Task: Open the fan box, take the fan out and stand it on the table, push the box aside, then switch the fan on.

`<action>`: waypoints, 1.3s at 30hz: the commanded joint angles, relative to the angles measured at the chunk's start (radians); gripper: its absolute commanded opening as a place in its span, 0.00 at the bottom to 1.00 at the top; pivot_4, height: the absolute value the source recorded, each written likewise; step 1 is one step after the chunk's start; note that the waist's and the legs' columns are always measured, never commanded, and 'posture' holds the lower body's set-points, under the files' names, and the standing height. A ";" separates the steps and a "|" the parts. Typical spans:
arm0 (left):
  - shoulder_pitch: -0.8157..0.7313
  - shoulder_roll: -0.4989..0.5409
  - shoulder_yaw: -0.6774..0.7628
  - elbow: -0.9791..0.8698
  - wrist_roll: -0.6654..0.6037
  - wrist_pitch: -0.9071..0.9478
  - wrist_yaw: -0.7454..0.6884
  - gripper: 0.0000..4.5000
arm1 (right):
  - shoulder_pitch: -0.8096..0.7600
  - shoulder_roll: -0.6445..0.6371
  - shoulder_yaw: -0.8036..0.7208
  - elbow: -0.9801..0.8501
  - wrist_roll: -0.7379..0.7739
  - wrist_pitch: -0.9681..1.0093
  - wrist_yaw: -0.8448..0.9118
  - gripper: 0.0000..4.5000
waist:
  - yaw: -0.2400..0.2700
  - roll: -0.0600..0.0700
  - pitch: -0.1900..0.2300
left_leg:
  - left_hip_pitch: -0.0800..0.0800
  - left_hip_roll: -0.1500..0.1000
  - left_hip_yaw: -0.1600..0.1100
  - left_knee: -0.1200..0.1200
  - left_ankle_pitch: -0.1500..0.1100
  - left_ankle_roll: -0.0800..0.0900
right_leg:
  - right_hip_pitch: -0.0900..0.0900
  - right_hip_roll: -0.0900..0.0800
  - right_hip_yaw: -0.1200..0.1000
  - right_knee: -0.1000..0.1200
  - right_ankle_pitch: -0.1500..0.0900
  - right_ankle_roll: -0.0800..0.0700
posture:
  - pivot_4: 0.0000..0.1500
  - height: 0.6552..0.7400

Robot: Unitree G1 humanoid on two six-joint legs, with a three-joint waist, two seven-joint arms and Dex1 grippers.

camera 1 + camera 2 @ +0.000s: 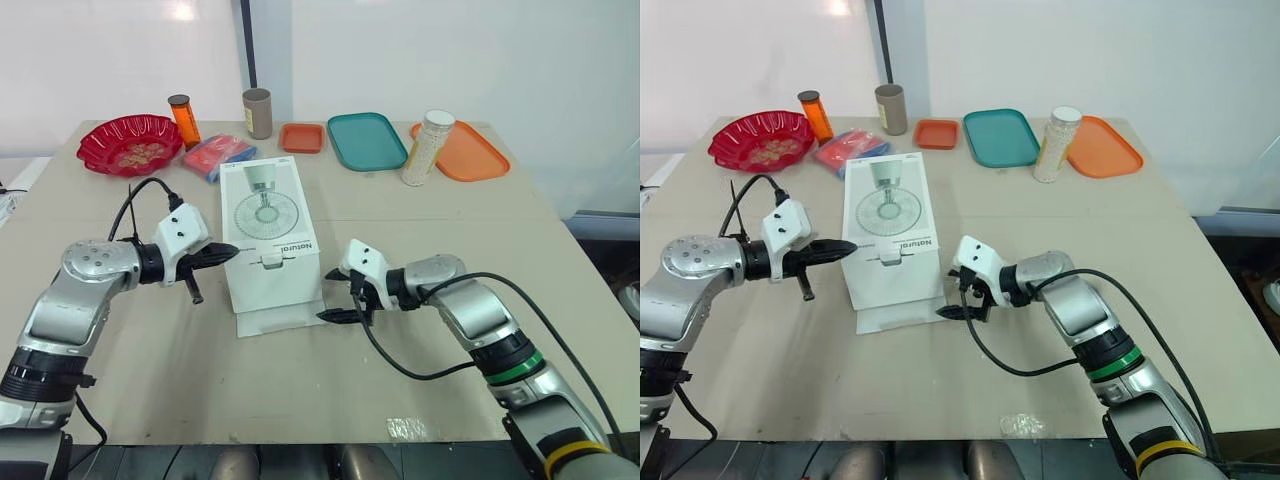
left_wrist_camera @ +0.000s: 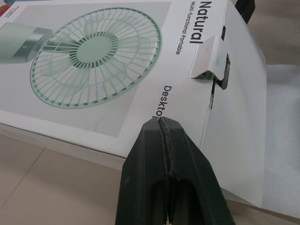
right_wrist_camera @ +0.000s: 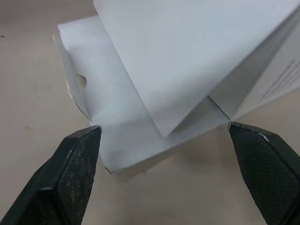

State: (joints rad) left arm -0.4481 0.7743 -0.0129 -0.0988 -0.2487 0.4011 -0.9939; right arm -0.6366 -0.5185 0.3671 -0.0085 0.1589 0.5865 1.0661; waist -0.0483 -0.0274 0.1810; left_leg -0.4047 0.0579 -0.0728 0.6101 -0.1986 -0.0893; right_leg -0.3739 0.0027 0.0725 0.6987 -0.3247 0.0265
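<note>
Fan box (image 1: 268, 235) sits mid-table (image 1: 450, 240), front flap (image 1: 275, 318) lying flat. Left gripper (image 1: 230, 252) is at the box's left side, fingers pressed together, tip near its front corner. Right gripper (image 1: 331, 294) is at the box's front right corner, fingers spread, empty.

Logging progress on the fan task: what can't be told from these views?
- Fan: hidden by the walls of the fan box.
- Side print: right wrist view, blurred and cut off by the edge.
- Red bowl contents: head views, too small.
- Left gripper touching the box or not: left wrist view, its own tip covers the spot.
</note>
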 commanded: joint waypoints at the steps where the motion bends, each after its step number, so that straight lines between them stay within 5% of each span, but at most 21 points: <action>1: -0.002 0.018 0.011 0.007 0.012 0.005 0.011 0.01 | 0.003 -0.011 -0.043 -0.114 0.092 -0.029 0.084 0.99 | 0.000 0.000 0.000 | 0.000 0.000 0.000 0.000 0.000 0.000 | 0.000 0.000 0.000 0.000 0.000 0.000 | 1.00 1.00; 15: -0.001 0.035 0.151 0.037 -0.005 -0.005 0.124 0.01 | -0.068 0.075 -0.180 -0.101 0.310 0.048 0.068 0.99 | -0.006 0.000 0.001 | -0.001 0.001 0.000 0.000 0.000 0.000 | -0.001 0.001 0.000 0.000 0.000 0.000 | 1.00 1.00; 21: 0.178 0.083 0.185 -0.139 -0.095 0.048 0.032 0.01 | -0.144 0.149 -0.183 0.021 0.285 0.045 -0.001 0.99 | -0.003 0.000 0.001 | -0.001 0.001 0.000 -0.001 0.000 0.000 | -0.001 0.000 0.000 0.000 0.000 0.000 | 1.00 1.00; 27: 0.169 0.075 0.184 -0.235 -0.158 0.112 0.045 0.01 | -0.148 0.161 -0.101 0.100 0.183 -0.029 -0.012 0.99 | 0.003 -0.001 0.001 | -0.001 0.000 -0.001 0.000 0.000 0.000 | -0.001 -0.001 -0.001 0.000 0.000 0.000 | 1.00 1.00; 39: -0.014 -0.033 0.013 -0.026 -0.027 0.033 0.127 0.01 | -0.133 0.169 -0.090 0.103 0.122 -0.043 -0.039 0.99 | 0.001 -0.001 0.001 | -0.001 0.000 -0.001 0.000 0.000 0.000 | -0.001 0.000 -0.001 0.001 0.000 -0.001 | 1.00 1.00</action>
State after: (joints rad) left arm -0.4302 0.7485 0.0173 -0.1643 -0.3156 0.4763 -0.8799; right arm -0.7679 -0.3447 0.2832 0.1122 0.2806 0.5400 1.0340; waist -0.0470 -0.0285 0.1817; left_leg -0.4056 0.0583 -0.0735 0.6104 -0.1985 -0.0894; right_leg -0.3746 0.0029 0.0713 0.6993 -0.3242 0.0259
